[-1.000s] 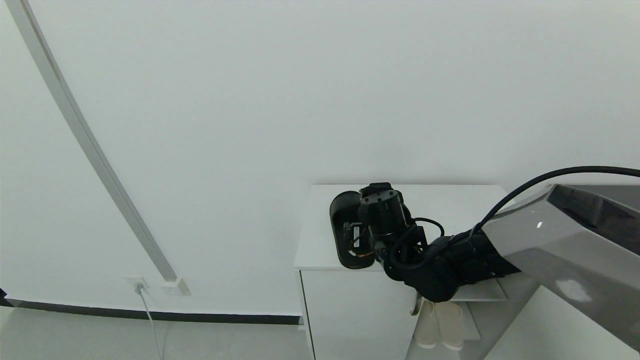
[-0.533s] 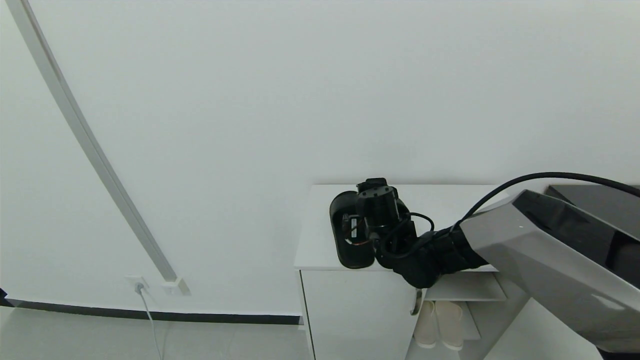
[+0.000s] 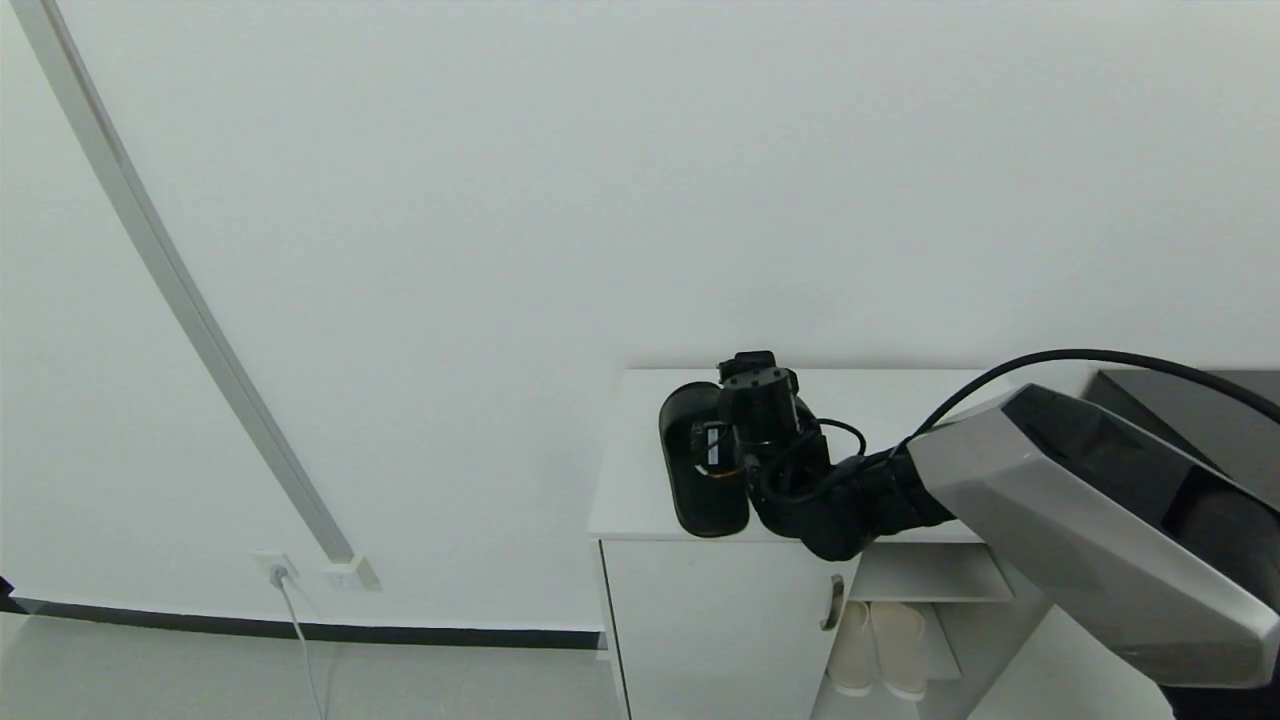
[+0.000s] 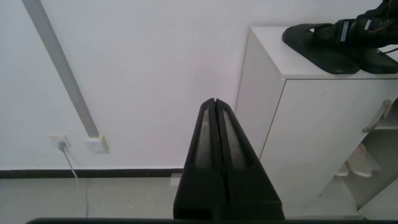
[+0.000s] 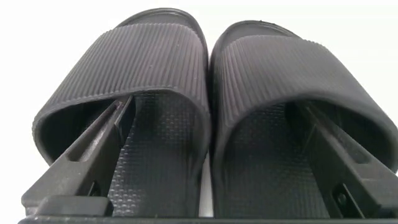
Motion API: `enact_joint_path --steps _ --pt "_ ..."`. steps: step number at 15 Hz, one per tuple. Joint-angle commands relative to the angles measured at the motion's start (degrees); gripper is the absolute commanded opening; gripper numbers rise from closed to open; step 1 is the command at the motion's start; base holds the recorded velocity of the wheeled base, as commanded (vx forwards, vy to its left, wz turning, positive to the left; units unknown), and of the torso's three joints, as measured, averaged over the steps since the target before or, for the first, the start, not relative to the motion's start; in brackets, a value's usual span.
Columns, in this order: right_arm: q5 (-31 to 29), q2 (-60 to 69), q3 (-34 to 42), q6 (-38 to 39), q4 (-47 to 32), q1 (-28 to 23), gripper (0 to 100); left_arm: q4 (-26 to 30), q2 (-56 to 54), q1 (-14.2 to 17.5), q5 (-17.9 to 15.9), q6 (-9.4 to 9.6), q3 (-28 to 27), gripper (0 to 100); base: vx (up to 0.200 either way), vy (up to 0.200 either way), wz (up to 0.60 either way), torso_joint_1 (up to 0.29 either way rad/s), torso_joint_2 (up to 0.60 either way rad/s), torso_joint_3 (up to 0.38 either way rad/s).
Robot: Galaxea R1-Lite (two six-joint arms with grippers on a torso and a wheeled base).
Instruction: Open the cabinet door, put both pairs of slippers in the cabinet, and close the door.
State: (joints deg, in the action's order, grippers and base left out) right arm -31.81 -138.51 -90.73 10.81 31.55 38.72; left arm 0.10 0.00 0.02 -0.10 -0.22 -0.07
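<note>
Closing evenly matters now: your right pincer [image 5: 211,106] stands open, one finger under each strap of the black slippers [image 5: 161,62] at the front left corner of the cabinet top [image 3: 900,410]; then lift straight.

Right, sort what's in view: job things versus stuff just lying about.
Job: black slippers on top of the cabinet, right gripper reaching under both straps; white slippers on a shelf inside.
Lying about: wall socket, cable, wall strip; left gripper idle, jaws shut.

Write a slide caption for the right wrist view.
Right tool, open, one finger under each strap of the black slippers lying side by side.
</note>
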Motion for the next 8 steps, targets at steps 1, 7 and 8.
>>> enact_joint_path --steps 1,7,8 --pt "-0.01 -1.32 -0.94 0.00 0.00 -0.31 100 -0.01 0.00 0.06 0.01 -0.04 -0.01 0 0.000 0.000 0.00 0.000 0.00 0.000" --pt "-0.01 -4.40 -5.68 -1.41 0.00 -0.84 100 -0.01 0.00 0.06 0.01 -0.04 -0.01 0 0.000 0.000 0.00 0.000 0.00 0.000" --pt "-0.01 -4.49 -5.77 -1.41 0.00 -0.84 100 -0.01 0.00 0.06 0.01 -0.04 -0.01 0 0.000 0.000 0.00 0.000 0.00 0.000"
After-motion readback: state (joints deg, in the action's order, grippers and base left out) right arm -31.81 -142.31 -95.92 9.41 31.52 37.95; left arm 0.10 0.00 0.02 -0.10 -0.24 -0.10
